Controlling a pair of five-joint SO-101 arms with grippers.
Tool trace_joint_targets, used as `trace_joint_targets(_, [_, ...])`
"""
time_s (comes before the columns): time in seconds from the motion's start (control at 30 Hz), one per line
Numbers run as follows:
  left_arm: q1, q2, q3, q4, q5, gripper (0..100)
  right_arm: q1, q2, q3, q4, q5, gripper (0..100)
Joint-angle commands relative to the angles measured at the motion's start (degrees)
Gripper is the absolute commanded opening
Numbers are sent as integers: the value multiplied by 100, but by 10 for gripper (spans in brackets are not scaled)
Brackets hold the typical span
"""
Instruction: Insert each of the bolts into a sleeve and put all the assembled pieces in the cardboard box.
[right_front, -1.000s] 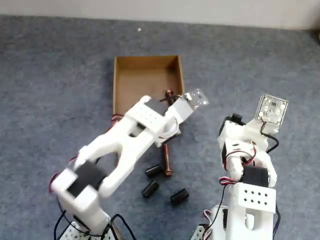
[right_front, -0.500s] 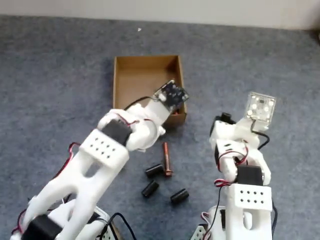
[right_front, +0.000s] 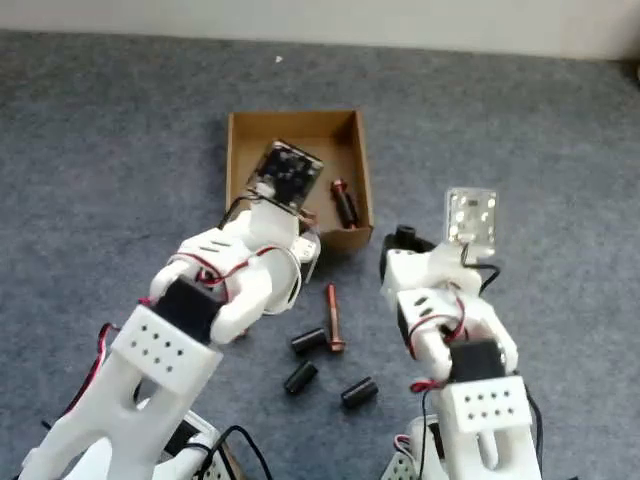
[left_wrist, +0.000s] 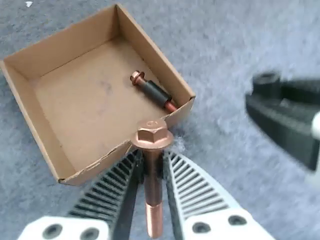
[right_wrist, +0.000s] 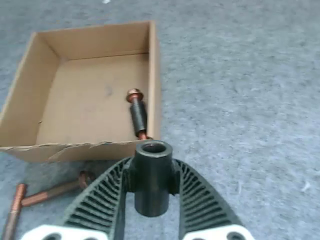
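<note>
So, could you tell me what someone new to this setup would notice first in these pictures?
Most striking are the two held parts: the left arm's fingers pinch a copper bolt by the torn front wall of the cardboard box, while the right arm's fingers clamp a black sleeve, its open bore facing the camera. One assembled piece already lies in the box, and three loose sleeves sit on the carpet between the arms.
</note>
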Motion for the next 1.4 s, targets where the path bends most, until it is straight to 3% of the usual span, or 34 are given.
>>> trace_joint_targets(0.0, [-198,-470,-48,-97,448,5,-365,-1007,233,22,-9,5])
trace_joint_targets(0.33, [-356,-1332,-31,-97,1143,5,-1270,-2062,725,13,70,5])
trace_joint_targets(0.6, [-330,-1543,127,-422,1530,5,-2264,-2897,1332,13,1196,5])
trace_joint_targets(0.73, [-163,-1552,338,-659,1521,5,-2308,-3705,1684,13,1415,5])
trace_joint_targets(0.9, [215,-2237,611,-703,1486,5,-2299,-3556,1851,-356,1442,5])
trace_joint_targets(1.1, [251,-3046,1367,-1389,1240,5,-2299,-3556,2246,-1059,1468,5])
trace_joint_targets(1.37, [673,-3310,1578,-1626,1213,5,-2325,-3556,2747,-1956,1477,5])
